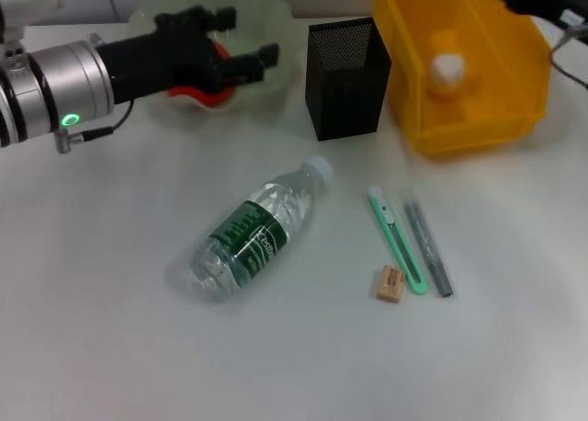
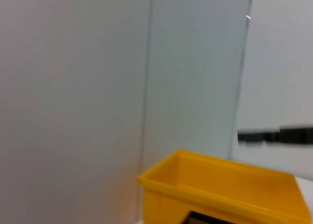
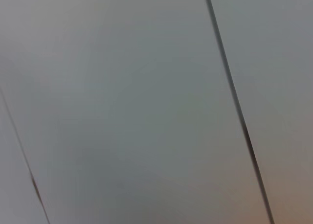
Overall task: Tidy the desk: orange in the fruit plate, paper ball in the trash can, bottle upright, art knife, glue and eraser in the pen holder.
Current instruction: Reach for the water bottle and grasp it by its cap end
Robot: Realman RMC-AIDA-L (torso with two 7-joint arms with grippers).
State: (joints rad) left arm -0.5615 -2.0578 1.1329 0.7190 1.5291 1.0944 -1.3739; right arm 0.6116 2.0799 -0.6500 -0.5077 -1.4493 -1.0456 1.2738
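Over the fruit plate (image 1: pixel 276 35) our left gripper (image 1: pixel 241 44) hung with fingers spread, the orange (image 1: pixel 204 96) lying in the plate beneath — we judged that step finished, and righting the toppled bottle (image 1: pixel 258 228) next.

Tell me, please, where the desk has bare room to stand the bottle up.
Bare desk lies left of and in front of the bottle, and in front of the eraser. It is crowded around the art knife and glue.
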